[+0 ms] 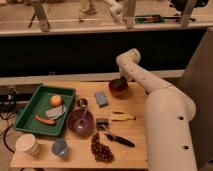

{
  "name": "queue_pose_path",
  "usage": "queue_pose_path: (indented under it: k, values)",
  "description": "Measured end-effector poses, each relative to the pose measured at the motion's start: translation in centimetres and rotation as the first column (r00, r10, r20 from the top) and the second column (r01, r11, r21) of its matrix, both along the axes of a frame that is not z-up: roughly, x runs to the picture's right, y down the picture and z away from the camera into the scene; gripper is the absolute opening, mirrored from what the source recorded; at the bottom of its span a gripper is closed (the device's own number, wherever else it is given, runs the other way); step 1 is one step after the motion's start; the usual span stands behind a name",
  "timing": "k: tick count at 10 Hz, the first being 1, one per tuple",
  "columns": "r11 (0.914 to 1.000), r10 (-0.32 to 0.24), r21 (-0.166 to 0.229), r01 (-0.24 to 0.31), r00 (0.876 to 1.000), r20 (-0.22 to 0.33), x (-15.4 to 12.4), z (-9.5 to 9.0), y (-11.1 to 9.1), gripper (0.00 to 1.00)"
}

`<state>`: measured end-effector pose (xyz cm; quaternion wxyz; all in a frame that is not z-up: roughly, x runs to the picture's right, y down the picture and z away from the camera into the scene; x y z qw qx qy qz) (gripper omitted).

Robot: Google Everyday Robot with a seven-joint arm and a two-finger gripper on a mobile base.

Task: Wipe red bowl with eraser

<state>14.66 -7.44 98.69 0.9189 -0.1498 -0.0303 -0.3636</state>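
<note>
The red bowl [118,88] sits at the back of the wooden table [135,147], right of centre. My white arm bends down from its elbow [131,57], and my gripper [121,80] is at the bowl's far rim, just over it. A blue-grey block that looks like the eraser [101,98] lies flat on the table just left of the bowl, apart from the gripper.
A green tray [30,107] at the left holds an orange [56,100], a grey pad and a red stick. On the table are a purple bowl [80,121], metal cup [82,103], banana [122,116], grapes [101,149], black-handled tool [119,139], paper cup [27,145] and blue cup [60,148].
</note>
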Motion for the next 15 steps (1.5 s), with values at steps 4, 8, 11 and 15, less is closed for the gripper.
queue_pose_path:
  k: [4,8,11,15]
  values:
    - [0.9979,-0.012,-0.062,0.017,0.997,0.078,-1.9,0.3,1.4,0.00]
    - [0.9933,-0.051,-0.098,0.062,0.992,0.111,-2.1,-2.3,3.9,0.00]
    - [0.9926,-0.074,-0.091,0.081,0.994,0.083,-0.9,-4.3,4.2,0.00]
    - [0.9959,-0.081,-0.040,0.081,0.997,-0.012,1.5,-5.2,3.1,0.00]
